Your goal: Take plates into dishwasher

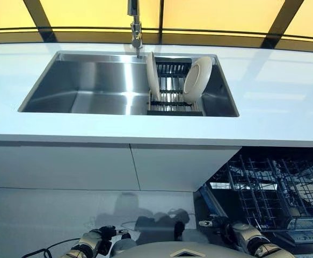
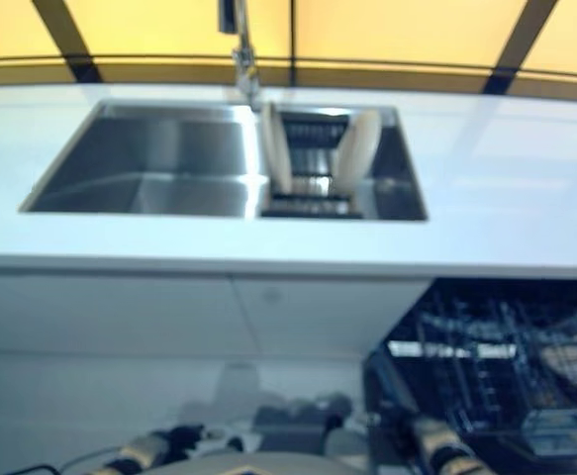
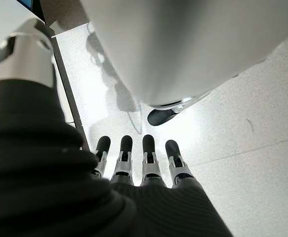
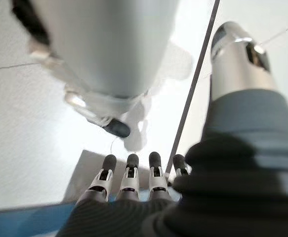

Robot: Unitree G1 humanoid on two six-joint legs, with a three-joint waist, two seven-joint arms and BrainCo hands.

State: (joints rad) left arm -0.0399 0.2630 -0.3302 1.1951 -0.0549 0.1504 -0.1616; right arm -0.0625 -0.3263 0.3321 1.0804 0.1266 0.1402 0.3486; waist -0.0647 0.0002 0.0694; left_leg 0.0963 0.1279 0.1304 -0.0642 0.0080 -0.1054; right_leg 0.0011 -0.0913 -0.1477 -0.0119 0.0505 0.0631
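This is a kitchen. A steel sink (image 1: pixel 92 86) is sunk into a pale table (image 1: pixel 274 107), with a tap (image 1: pixel 136 27) rising at its far edge. Two white plates (image 1: pixel 197 78) stand on edge in a dark rack (image 1: pixel 172 91) inside the sink. White cabinet fronts (image 1: pixel 92 166) run below, and beside them an open dishwasher (image 1: pixel 274 188) shows its wire baskets.

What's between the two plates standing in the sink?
Only bare dark rack bars separate the left plate from the right plate; the left eye view shows it best.
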